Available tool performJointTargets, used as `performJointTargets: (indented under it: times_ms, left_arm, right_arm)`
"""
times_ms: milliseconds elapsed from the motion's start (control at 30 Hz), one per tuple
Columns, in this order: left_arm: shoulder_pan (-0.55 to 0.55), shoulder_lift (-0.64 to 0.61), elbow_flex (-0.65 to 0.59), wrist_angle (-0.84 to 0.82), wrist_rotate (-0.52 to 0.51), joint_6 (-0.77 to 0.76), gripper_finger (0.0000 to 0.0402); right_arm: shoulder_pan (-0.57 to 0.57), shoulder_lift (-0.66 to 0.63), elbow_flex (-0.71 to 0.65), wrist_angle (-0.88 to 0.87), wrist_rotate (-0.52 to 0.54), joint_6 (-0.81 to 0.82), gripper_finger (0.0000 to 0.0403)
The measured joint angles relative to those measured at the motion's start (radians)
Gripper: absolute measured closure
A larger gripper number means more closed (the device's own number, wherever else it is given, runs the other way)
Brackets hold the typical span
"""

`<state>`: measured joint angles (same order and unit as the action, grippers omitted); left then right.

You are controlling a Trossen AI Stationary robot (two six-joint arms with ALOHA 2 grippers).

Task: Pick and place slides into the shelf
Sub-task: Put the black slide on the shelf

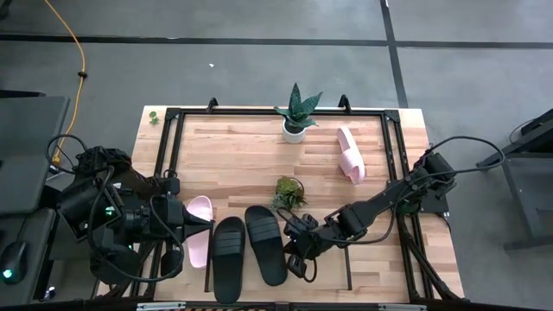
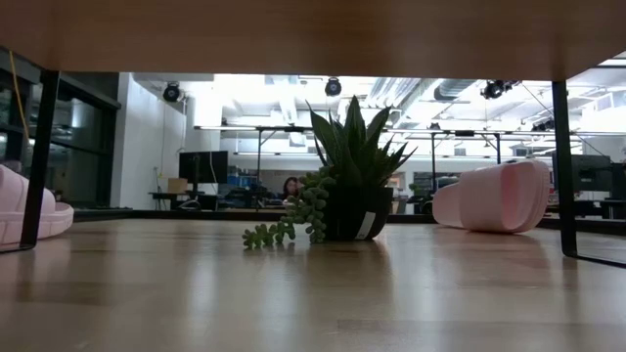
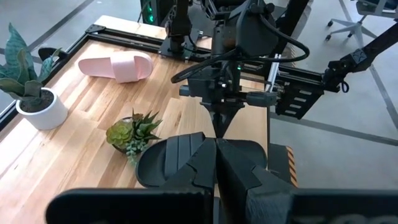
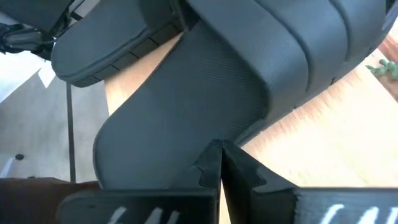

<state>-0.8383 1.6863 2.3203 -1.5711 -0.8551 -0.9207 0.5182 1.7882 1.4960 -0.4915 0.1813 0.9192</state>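
Observation:
Two black slides (image 1: pixel 229 257) (image 1: pixel 266 244) lie side by side, flat, on the light-wood shelf (image 1: pixel 324 278) at the table's near edge. One pink slide (image 1: pixel 198 246) lies just left of them, and its end shows in the low view (image 2: pixel 24 207). The other pink slide (image 1: pixel 350 154) rests far right on the table (image 2: pixel 494 196). My left gripper (image 1: pixel 200 222) is shut above the near pink slide's strap. My right gripper (image 1: pixel 298 249) is shut, its tips at the right black slide's (image 4: pixel 205 81) right edge. My left gripper reaches level from the table's left over the near pink slide; it is well above the slide and does not touch it. My right gripper's shut fingertips (image 4: pixel 214 155) slant down from the right to the black slide's side edge (image 4: pixel 186 146); I cannot tell whether they touch it.
A spiky plant in a white pot (image 1: pixel 296 117) stands at the far edge. A small succulent in a dark pot (image 1: pixel 289 192) sits mid-table, just beyond the black slides. Thin black shelf uprights (image 2: pixel 39 156) (image 2: pixel 560 166) flank the near area. Bare wood lies left of centre.

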Motion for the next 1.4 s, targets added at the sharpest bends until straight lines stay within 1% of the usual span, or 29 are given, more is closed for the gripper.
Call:
performJointTargets:
  times_ms: [167,333,967,1100,1200,1400]
  left_arm:
    - [0.0,0.0,0.0,0.0,0.002,0.0,0.0399]
    - [0.0,0.0,0.0,0.0,0.002,0.0,0.0399]
    - [0.0,0.0,0.0,0.0,0.007,0.012,0.0399]
    - [0.0,0.0,0.0,0.0,0.01,0.024,0.0399]
    - [0.0,0.0,0.0,0.0,0.01,0.024,0.0399]
    - [0.0,0.0,0.0,0.0,0.015,0.027,0.0399]
  right_arm:
    - [0.004,0.0,0.0,-0.017,0.0,0.006,0.0403]
    - [0.013,0.0,0.0,-0.059,0.029,0.023,0.0403]
    - [0.013,0.006,0.0,-0.074,0.031,0.023,0.0403]
    - [0.013,0.028,0.001,-0.055,-0.002,0.023,0.0403]
    - [0.013,0.05,0.001,0.007,-0.042,-0.002,0.0403]
    - [0.013,0.064,0.001,0.064,-0.059,-0.046,0.0403]
